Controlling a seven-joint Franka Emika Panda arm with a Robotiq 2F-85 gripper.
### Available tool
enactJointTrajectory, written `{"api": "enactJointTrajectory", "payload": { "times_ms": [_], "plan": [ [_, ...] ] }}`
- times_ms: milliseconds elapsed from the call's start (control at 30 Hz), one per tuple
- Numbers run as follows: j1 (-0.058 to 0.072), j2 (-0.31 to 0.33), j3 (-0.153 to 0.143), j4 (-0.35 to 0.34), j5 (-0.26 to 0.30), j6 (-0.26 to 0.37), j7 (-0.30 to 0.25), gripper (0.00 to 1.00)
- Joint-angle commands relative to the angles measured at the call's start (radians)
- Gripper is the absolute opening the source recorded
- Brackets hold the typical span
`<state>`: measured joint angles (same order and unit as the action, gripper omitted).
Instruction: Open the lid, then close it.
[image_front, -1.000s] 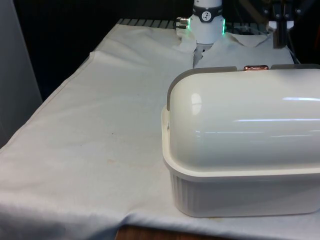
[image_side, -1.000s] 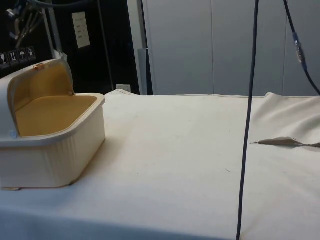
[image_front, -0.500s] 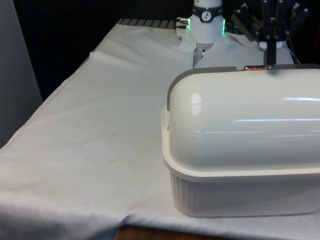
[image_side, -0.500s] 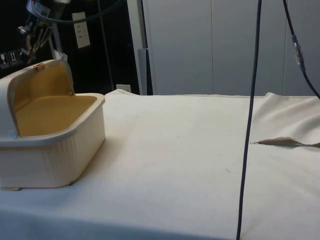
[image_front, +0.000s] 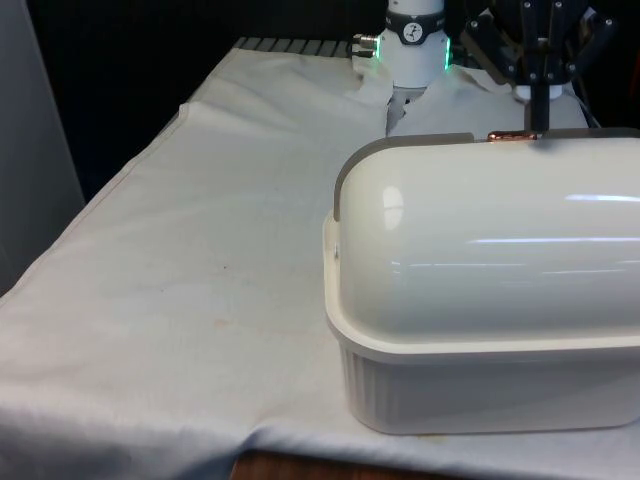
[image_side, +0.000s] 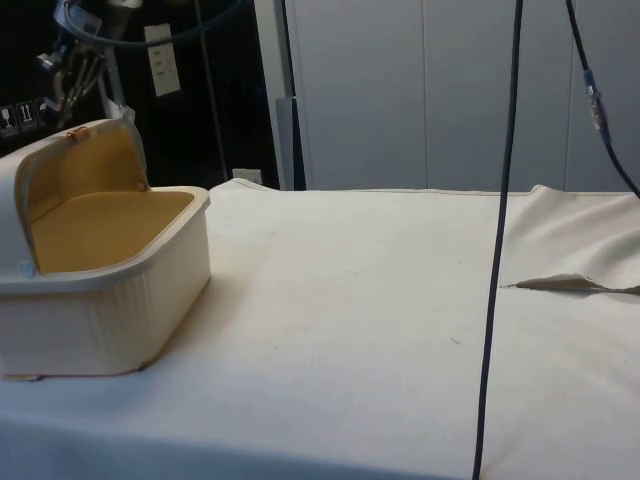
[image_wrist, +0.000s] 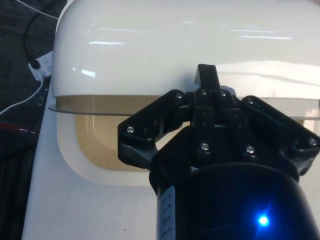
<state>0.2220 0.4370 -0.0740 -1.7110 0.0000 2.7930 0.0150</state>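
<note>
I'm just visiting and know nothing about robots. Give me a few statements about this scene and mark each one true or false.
1. The bread box has its lid rolled open. True.
2. The box's inside is blue. False: it is tan yellow.
3. The gripper is up at the lid's copper handle. True.
4. The box stands on a bare wooden table. False: a white cloth covers it.

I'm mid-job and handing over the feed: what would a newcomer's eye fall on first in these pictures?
The big cream bread box at the near right of the front view, its domed lid rolled back so the tan inside shows in the side view. Next, the black gripper at the lid's upper edge, by the copper handle.
</note>
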Motion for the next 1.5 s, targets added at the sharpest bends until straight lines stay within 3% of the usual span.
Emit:
{"api": "enactJointTrajectory", "payload": {
  "times_ms": [0, 600, 733, 1200, 1233, 1267, 1467],
  "plan": [
    [-0.002, 0.0, 0.003, 0.0, 0.004, -0.003, -0.002, 0.0],
    [-0.002, -0.002, -0.002, 0.008, 0.0, -0.061, -0.001, 0.0],
    [-0.007, -0.005, 0.002, 0.011, 0.006, -0.096, -0.006, 0.0],
    [-0.006, -0.007, -0.001, 0.029, 0.002, -0.187, -0.005, 0.0],
    [-0.006, -0.003, -0.003, 0.031, 0.0, -0.169, -0.002, 0.0],
    [-0.006, -0.008, -0.002, 0.032, 0.001, -0.205, -0.004, 0.0],
    [-0.004, -0.019, -0.003, 0.029, -0.003, -0.259, -0.003, 0.0]
  ]
}}
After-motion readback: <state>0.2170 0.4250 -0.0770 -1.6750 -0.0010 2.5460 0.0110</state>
